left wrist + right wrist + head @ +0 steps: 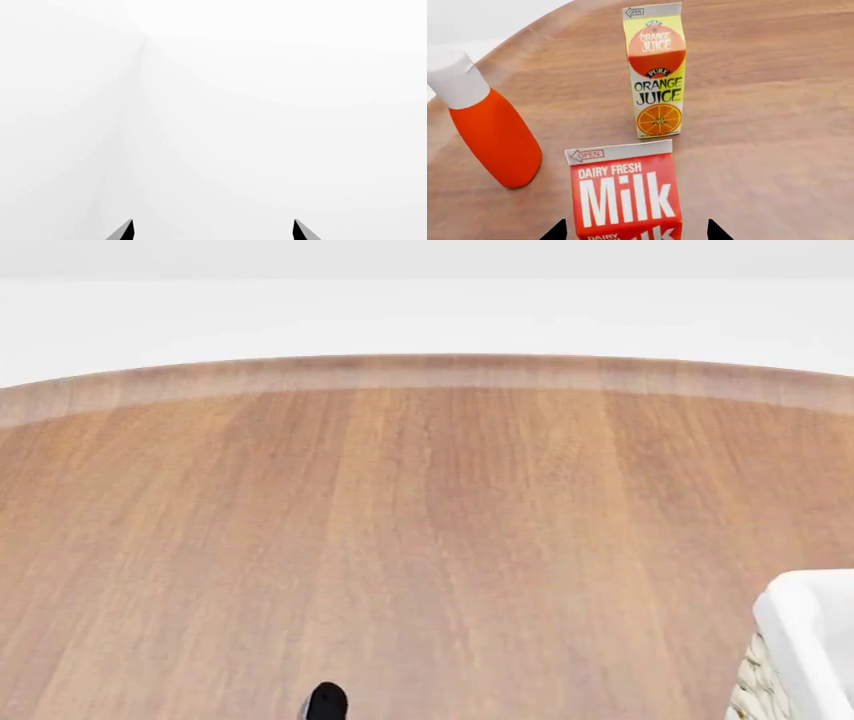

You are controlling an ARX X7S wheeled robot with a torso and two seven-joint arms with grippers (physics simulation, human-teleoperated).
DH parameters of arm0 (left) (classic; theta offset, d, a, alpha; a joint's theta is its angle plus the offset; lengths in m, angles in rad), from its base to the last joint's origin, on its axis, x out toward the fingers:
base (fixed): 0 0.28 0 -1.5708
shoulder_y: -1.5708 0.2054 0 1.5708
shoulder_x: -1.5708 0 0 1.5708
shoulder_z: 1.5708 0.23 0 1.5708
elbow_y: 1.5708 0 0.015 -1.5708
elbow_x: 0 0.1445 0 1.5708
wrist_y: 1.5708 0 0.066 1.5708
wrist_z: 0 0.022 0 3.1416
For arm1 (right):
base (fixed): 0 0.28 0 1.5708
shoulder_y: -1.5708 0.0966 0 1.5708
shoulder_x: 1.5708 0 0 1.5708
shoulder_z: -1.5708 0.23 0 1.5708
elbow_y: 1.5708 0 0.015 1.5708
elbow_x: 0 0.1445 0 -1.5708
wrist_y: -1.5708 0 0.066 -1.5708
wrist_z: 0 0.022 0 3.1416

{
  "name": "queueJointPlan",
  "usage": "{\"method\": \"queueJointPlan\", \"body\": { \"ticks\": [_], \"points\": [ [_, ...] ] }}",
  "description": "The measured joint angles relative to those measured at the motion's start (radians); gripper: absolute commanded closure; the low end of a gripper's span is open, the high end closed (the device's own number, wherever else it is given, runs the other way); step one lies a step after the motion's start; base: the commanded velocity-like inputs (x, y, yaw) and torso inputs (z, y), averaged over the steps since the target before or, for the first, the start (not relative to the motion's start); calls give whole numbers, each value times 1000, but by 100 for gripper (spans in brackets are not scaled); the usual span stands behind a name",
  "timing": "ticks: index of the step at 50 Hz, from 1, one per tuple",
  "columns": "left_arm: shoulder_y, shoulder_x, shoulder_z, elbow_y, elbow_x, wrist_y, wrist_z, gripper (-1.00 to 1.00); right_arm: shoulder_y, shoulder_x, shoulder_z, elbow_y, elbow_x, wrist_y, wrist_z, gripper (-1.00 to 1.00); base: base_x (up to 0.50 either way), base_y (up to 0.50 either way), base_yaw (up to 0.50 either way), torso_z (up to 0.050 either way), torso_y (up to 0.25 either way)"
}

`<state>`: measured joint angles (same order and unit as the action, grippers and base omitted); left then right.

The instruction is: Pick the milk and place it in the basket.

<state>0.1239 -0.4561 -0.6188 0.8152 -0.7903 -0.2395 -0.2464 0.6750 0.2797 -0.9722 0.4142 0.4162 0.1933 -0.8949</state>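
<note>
In the right wrist view the milk (624,195) stands upright on the wooden table, a red carton with white "Milk" lettering. My right gripper (636,232) is open, with one fingertip on each side of the carton and a gap showing on both sides. In the head view only a corner of the basket (805,635) shows at the bottom right, with its white cloth rim over cream wicker. The milk is out of sight there. My left gripper (215,231) is open with nothing between its fingertips, facing a blank white background.
Beyond the milk stand an orange juice carton (656,70) and an orange bottle with a white cap (490,130). The round wooden table (400,540) fills the head view, its far edge curving across. A small black part (326,702) pokes in at the bottom edge.
</note>
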Motion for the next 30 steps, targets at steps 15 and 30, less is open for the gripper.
{"method": "queueJointPlan", "body": {
  "ticks": [15, 30],
  "points": [
    [2, -2, -1, -1, -2, 3, -2, -100, 11, -43, -17, 104, -7, -56, -46, 100, 0, 0, 0, 0, 0],
    [3, -4, 1, -2, -2, 6, -4, -100, 15, -54, -18, 157, 3, -103, -46, 100, 0, 0, 0, 0, 0]
  ]
}}
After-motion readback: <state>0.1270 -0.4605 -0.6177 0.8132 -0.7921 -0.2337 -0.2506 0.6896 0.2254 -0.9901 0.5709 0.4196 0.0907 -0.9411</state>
